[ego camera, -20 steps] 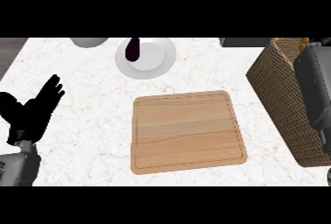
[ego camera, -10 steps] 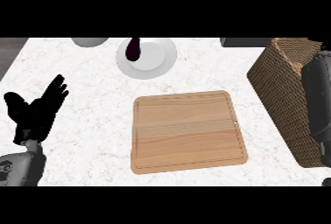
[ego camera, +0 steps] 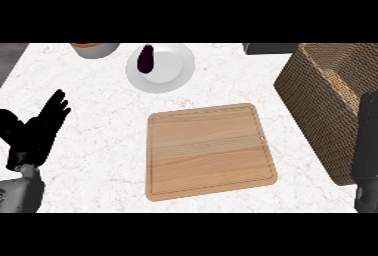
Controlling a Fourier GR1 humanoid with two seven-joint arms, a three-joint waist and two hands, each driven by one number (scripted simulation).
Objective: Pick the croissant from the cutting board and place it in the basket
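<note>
Marble counter (ego camera: 96, 130): rectangular wooden board (ego camera: 209, 150), woven basket (ego camera: 325, 100).

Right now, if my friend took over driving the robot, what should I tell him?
Left hand: open, resting at the view's left, holding nothing.
Right arm: dark shape at the right edge beside the basket; hand state unclear.
Cutting board: no croissant on it.
Done, probably: an orange-brown bit shows inside the basket, likely the croissant.
Left: confirm that, then pull the right arm clear.

Bare cutting board (ego camera: 210, 150) lies open between the tall basket (ego camera: 317, 100) and the plate (ego camera: 166, 67).
</note>
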